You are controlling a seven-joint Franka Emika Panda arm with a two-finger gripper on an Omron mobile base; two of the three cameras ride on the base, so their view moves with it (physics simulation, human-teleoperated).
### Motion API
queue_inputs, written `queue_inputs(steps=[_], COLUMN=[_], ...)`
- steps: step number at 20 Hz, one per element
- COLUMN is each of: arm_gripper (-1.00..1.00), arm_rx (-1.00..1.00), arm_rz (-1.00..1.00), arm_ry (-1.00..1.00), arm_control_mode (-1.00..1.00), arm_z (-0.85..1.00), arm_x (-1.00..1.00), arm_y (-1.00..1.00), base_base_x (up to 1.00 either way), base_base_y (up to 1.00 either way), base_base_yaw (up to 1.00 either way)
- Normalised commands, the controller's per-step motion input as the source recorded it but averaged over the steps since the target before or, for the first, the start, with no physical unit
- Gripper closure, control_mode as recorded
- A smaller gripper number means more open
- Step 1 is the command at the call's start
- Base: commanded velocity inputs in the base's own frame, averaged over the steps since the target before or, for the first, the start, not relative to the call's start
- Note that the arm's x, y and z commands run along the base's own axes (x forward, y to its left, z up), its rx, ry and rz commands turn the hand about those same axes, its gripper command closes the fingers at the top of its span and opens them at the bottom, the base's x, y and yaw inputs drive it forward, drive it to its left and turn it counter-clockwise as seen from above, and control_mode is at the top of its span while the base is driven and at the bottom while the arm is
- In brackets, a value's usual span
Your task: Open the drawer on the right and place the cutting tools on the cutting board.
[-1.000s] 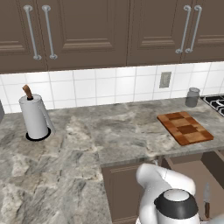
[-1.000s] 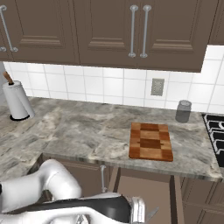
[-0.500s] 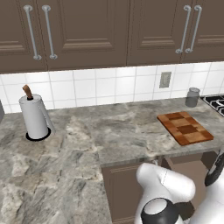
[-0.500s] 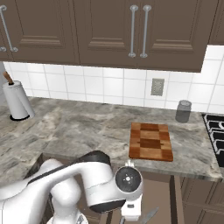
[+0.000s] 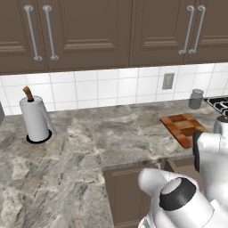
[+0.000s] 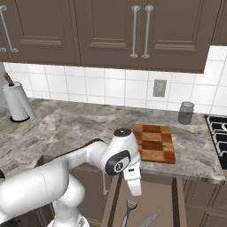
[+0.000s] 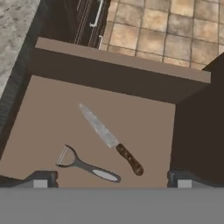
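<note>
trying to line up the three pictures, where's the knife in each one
Left base view: cannot make it out; the arm covers the drawer.
Right base view: knife at the bottom edge, below the cutting board.
Hand view: knife mid-frame, beside the peeler.
Shared landmark: the open drawer.

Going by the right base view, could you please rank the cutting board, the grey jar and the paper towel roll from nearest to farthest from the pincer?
1. Cutting board, just up-right of the pincer.
2. Grey jar, far right by the wall.
3. Paper towel roll, far left.

1 knife (image 7: 109,140) and 1 peeler (image 7: 83,164) in 1 open drawer (image 7: 118,74); 1 cutting board (image 6: 153,142).
</note>
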Motion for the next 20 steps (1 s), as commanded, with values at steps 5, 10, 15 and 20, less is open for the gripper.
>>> queue_inputs(steps=[5, 10, 15, 20], arm_gripper=[-1.0, -1.0, -1.0, -1.0], arm_rx=[0.1, 0.21, 0.26, 0.2], arm_rz=[0.0, 0.0, 0.03, 0.03], arm_ry=[0.42, 0.2, 0.07, 0.0], arm_control_mode=[-1.0, -1.0, -1.0, -1.0], arm_z=[-0.56, -0.48, -0.15, -0.2], arm_x=[-0.01, -0.25, -0.32, -0.31], arm_y=[-0.42, -0.28, -0.02, 0.0], base_base_x=[0.0, 0.0, 0.0, 0.0], base_base_y=[0.0, 0.0, 0.0, 0.0], base_base_yaw=[0.0, 0.0, 0.0, 0.0])
